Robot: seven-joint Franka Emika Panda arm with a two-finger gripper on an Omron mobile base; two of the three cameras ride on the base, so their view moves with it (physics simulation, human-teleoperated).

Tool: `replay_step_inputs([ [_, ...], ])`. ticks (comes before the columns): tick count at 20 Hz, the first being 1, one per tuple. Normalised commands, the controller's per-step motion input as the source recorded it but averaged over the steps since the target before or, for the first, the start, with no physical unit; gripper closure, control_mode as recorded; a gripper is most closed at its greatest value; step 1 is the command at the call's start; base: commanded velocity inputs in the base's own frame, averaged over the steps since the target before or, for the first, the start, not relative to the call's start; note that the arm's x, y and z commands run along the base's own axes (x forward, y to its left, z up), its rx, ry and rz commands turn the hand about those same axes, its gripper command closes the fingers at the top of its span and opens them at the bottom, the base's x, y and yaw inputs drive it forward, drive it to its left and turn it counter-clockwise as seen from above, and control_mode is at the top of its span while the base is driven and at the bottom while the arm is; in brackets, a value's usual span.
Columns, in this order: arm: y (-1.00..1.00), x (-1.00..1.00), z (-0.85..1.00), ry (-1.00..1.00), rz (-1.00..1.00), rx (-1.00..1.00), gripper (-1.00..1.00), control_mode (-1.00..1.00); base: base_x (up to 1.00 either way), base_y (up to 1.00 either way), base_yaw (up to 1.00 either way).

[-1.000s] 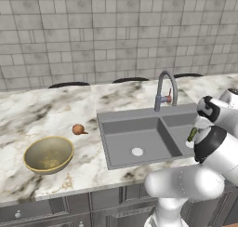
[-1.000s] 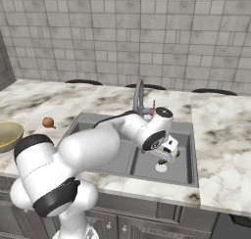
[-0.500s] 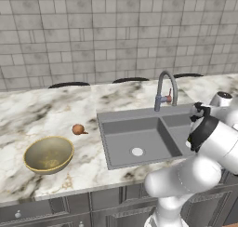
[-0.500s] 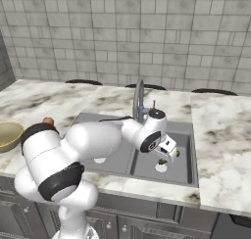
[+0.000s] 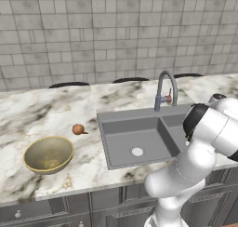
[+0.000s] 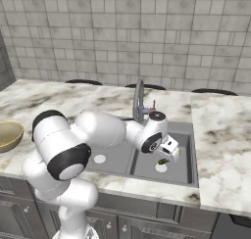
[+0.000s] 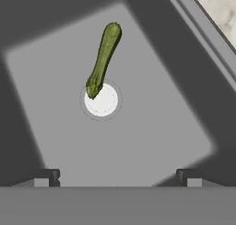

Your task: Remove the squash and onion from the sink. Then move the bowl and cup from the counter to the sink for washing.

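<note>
Count: 1 squash [image 7: 103, 58], 1 onion [image 5: 78, 129], 1 bowl [image 5: 48, 154], 1 sink [image 5: 111, 115] w/ 2 basins, 1 faucet [image 5: 163, 89].

Squash: slim, elongated, dark green w/ yellowish tinge, slightly curved, 1 end thicker and rounded, other end narrower and ragged. In hand view it lies flat on the grey floor of a sink basin, narrow end overlapping the edge of the white drain hole [image 7: 102, 102]. In right base view it shows as a small green bit [image 6: 162, 161] at the drain of the right basin.

Onion: small, round, reddish-brown, little pointed tip; sits on the marble counter [image 5: 42, 114] left of the sink, near the bowl but not touching it. Bowl: wide, shallow, olive-gold, speckled, upright on the counter near its front edge; its rim also shows at the left edge of right base view [image 6: 10, 135].

Gripper [image 7: 117, 175]: the 2 dark fingertips stand wide apart at the bottom of hand view, nothing between them, looking down into the basin above the squash, clear of it. In right base view the hand [image 6: 169, 147] hangs over the right basin, just beside the faucet base. Left basin has 1 white drain [image 5: 137, 151].
</note>
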Motion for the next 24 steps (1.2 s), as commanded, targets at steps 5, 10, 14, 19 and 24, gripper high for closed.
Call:
replay_step_inputs([
  [5, -0.14, 0.22, -0.02, 0.0, -0.01, 0.0, -1.0, -1.0, 0.0, 0.0, 0.0],
  [10, -0.2, 0.18, -0.05, 0.0, -0.01, 0.01, -1.0, -1.0, 0.0, 0.0, 0.0],
  [14, -0.16, 0.19, -0.04, 0.0, -0.02, 0.01, -1.0, -1.0, 0.0, 0.0, 0.0],
  [19, -0.11, 0.17, -0.06, -0.01, -0.05, 0.05, -1.0, -1.0, 0.0, 0.0, 0.0],
  [24, -0.02, 0.17, -0.07, -0.01, -0.08, 0.08, -1.0, -1.0, 0.0, 0.0, 0.0],
])
